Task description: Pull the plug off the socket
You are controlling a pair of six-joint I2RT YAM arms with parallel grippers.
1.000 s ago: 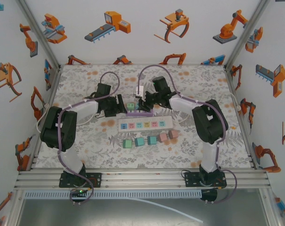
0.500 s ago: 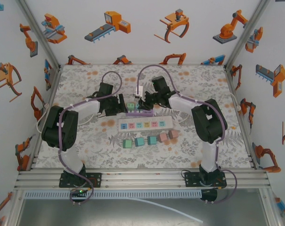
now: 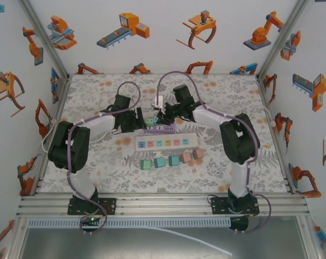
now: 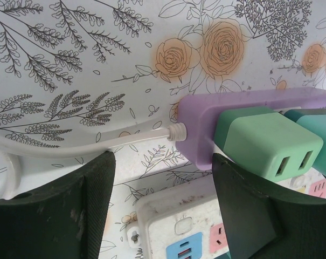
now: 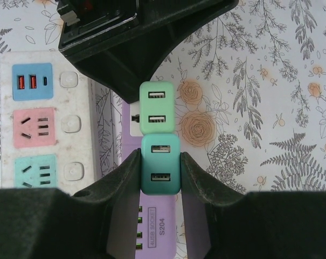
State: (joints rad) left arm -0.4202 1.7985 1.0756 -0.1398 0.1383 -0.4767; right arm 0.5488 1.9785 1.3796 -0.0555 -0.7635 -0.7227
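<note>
Teal plug (image 5: pixel 160 164), 2 USB ports, purple socket (image 5: pixel 152 229).

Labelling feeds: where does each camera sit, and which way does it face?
Top: above and behind, looking down at the table; left arm and right arm show.
Left wrist: looks down at the purple strip past the open left gripper.
Right wrist: looks down the right gripper, shut on the teal plug.
Both wrist views share that strip and the light green plug.

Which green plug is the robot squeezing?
The darker teal plug, clamped in the right gripper. The lighter green plug beside it sits outside that grip.
</note>
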